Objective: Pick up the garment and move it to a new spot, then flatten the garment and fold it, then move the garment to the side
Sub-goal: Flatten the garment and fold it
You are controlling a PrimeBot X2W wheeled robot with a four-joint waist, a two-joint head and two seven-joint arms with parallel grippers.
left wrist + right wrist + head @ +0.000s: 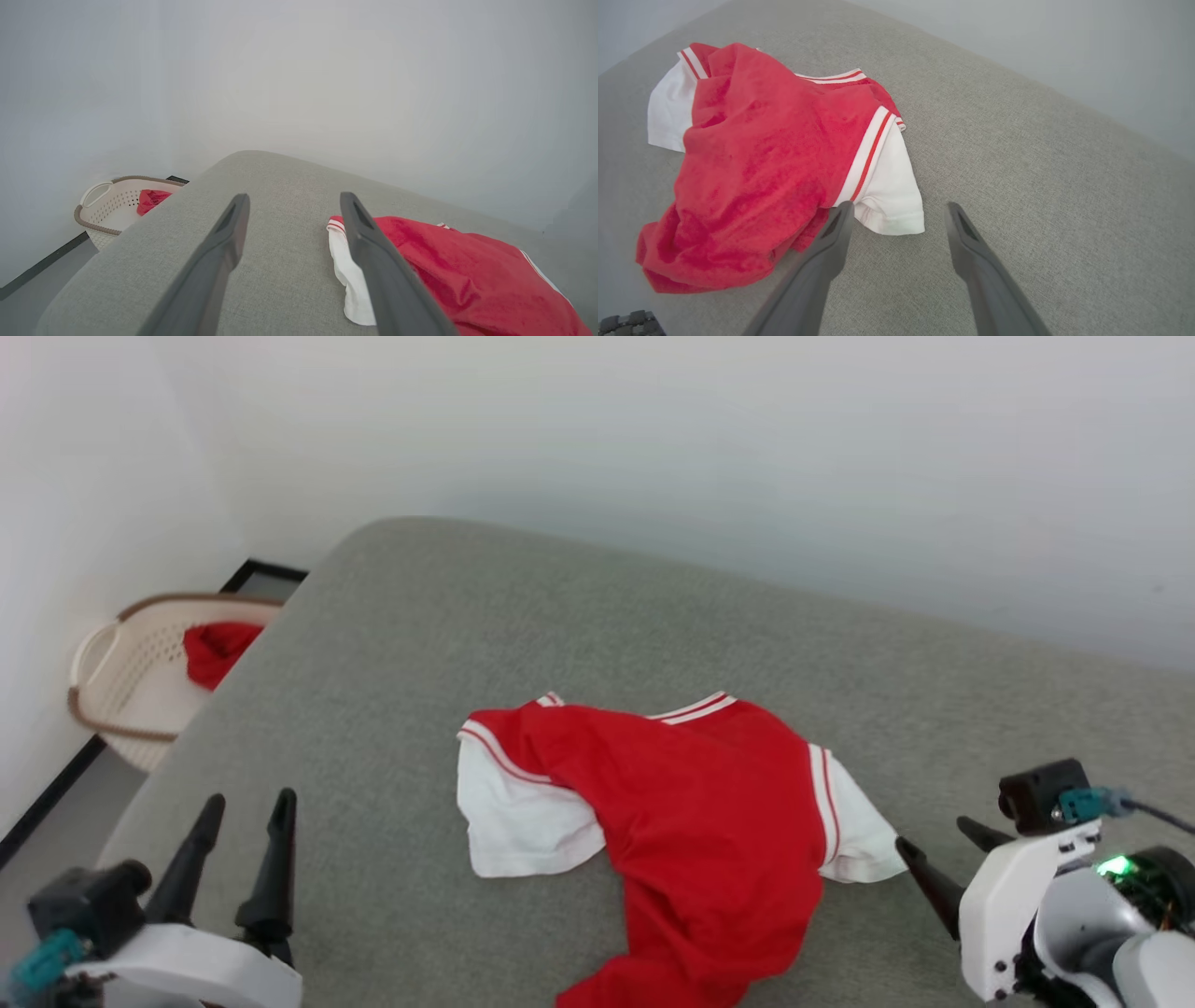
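Pale walls (653, 429) meet in a corner behind a grey fabric-covered bench (392, 644). The bench's far left corner is rounded and its far edge runs close along the back wall. On the floor (56, 859) in that corner, beyond the bench's left edge and partly hidden by it, stands a cream perforated basket (121, 681) with a brown rim. Inside it lies a small red cloth bundle (217, 651).

The garment (709, 803), a red shirt with white short sleeves and striped trim, lies rumpled on the middle of the bench. Its red body is bunched towards the near edge and a sleeve spreads to each side. Bare fabric surrounds it on the left, on the right and behind, up to the far edge.

The left gripper (250, 796) hovers over the near left part of the bench, fingers spread and empty, well apart from the shirt. The right gripper (932, 831) is likewise spread and empty, one fingertip just beside the right sleeve; whether it touches cannot be told.
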